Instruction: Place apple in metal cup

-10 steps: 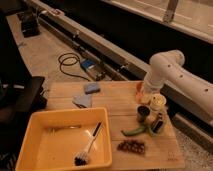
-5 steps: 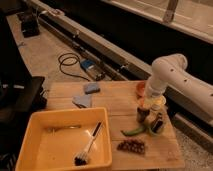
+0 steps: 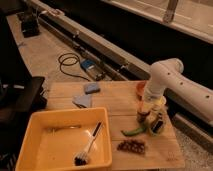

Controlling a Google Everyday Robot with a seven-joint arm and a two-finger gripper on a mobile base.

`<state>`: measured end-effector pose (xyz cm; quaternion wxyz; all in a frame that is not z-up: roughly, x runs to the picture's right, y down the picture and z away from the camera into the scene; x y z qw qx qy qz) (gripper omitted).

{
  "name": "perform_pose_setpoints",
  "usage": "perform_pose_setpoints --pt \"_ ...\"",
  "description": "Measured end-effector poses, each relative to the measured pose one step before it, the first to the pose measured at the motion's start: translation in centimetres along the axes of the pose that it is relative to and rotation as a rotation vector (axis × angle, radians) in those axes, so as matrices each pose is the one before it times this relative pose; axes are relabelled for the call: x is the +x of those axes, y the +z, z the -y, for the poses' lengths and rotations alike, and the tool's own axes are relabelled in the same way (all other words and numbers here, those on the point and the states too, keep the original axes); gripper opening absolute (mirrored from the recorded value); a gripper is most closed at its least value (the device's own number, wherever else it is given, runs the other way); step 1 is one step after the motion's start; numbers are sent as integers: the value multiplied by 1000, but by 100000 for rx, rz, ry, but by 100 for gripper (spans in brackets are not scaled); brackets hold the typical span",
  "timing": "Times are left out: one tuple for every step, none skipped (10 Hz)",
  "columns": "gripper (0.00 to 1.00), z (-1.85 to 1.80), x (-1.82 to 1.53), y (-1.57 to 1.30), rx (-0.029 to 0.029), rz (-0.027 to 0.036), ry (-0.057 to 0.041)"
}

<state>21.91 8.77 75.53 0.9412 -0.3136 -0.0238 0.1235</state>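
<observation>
My gripper (image 3: 144, 109) hangs from the white arm over the right part of the wooden table (image 3: 115, 97). Right under it shows a small orange-red round thing, the apple (image 3: 144, 116); whether it is held I cannot tell. Just in front of it stands a short dark-grey cylinder that looks like the metal cup (image 3: 158, 125). The arm's wrist hides part of what lies behind the gripper.
An orange bowl (image 3: 140, 88) sits behind the gripper and a pale cup (image 3: 161, 103) to its right. A green pepper (image 3: 133, 131) and a brown cluster (image 3: 131, 146) lie in front. A yellow bin (image 3: 45, 150) holds a brush (image 3: 88, 149). Two blue sponges (image 3: 91, 88) lie at the back left.
The arm's wrist and gripper have come down a little toward the table over the apple. Nothing on the table has visibly moved.
</observation>
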Motion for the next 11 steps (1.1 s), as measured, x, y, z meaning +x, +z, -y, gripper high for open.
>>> perform_pose_setpoints --pt "76 -122 221 -113 24 25 410" --pt "80 -43 -105 -52 244 334 -74" --pt "80 2 -250 -23 333 758 -134" --pt "80 41 62 -149 543 840 488" --pt "80 -1 236 -226 747 1557 829" --pt "80 6 53 -32 320 1157 383" --pt "80 60 49 -88 740 1808 717" --pt "80 -1 417 -232 1280 3283 1876" --pt "80 -1 466 -365 1857 6061 2654" --pt "80 31 681 -449 2312 7919 3250" --pt "80 43 215 -242 1466 4876 1954"
